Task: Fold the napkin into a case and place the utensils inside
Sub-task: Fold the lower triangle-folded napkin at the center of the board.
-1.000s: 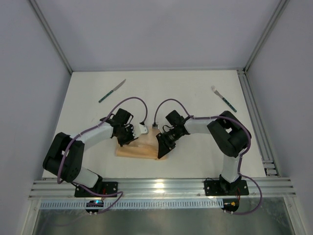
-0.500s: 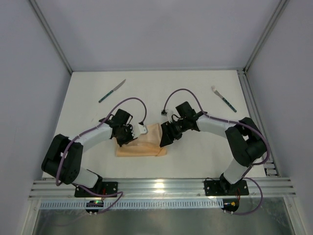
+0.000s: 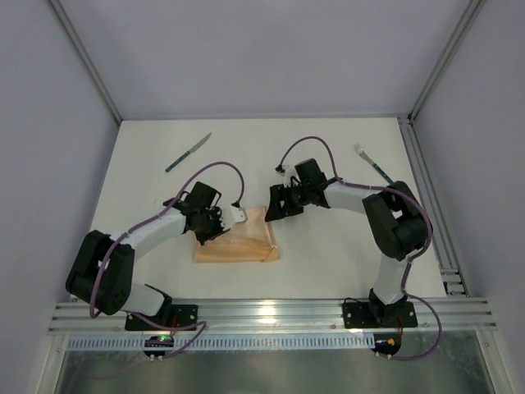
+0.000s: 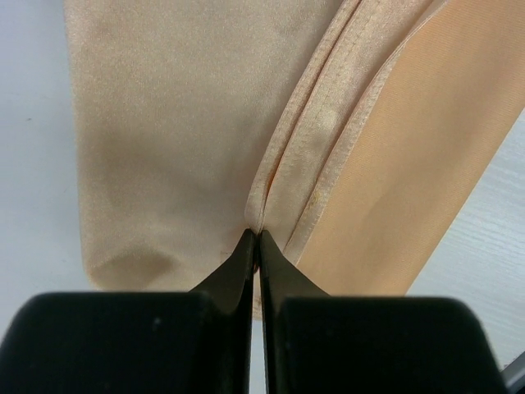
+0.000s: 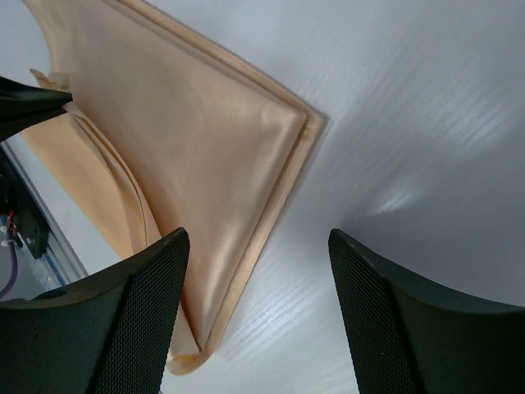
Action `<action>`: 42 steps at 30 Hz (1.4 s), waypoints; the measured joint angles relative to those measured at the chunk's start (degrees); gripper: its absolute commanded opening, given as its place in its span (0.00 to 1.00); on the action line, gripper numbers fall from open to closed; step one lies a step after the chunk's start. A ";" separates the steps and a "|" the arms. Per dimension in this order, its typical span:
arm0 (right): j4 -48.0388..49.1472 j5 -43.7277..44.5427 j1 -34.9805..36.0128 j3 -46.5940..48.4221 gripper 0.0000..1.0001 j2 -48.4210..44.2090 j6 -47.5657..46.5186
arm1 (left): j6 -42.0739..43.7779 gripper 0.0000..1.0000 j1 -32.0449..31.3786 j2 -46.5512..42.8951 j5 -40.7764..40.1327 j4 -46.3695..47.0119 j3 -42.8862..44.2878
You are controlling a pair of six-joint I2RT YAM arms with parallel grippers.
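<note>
The peach-orange napkin lies folded into a flat rectangle on the white table between the arms. My left gripper is shut on a hemmed fold at its left part; the left wrist view shows the fingertips pinching the hem of the napkin. My right gripper is open and empty, just off the napkin's far right corner. In the right wrist view it hangs over bare table beside the napkin. The knife lies at the far left, the fork at the far right.
The white table is walled by grey panels on three sides. An aluminium rail runs along the near edge, and a second rail down the right side. The left gripper's tip shows at the left edge of the right wrist view.
My right gripper has moved away from the napkin's near right corner to its far right corner. The napkin's right part lies about as wide as before. The left gripper has stayed put.
</note>
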 measured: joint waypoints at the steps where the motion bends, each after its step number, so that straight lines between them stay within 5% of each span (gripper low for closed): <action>1: 1.20 -0.70 -0.02 0.26 0.73 1.46 1.31 | -0.20 0.00 0.00 -0.33 0.00 0.00 -0.04; 11: 8.63 -0.52 1.68 2.51 0.60 5.95 9.92 | -0.85 0.00 0.00 -0.94 0.02 -0.04 -0.55; 14: 10.64 -0.22 2.80 2.64 0.50 6.97 11.87 | -1.07 0.00 0.00 -0.94 0.02 -0.04 -1.05; 17: 11.96 0.68 3.37 2.64 0.33 7.96 14.16 | -1.68 0.00 0.00 -0.96 -0.02 -0.02 -1.68; 18: 12.31 0.94 3.41 2.64 0.20 8.31 14.84 | -1.99 0.00 0.00 -0.96 -0.02 -0.04 -1.86; 22: 13.27 1.22 3.28 2.71 0.04 9.75 17.27 | -2.62 0.00 0.00 -1.51 -0.04 -0.02 -2.54; 42: 17.11 0.42 2.47 -0.13 0.04 9.07 17.40 | -5.07 0.00 7.28 -7.72 -0.31 -3.19 -5.01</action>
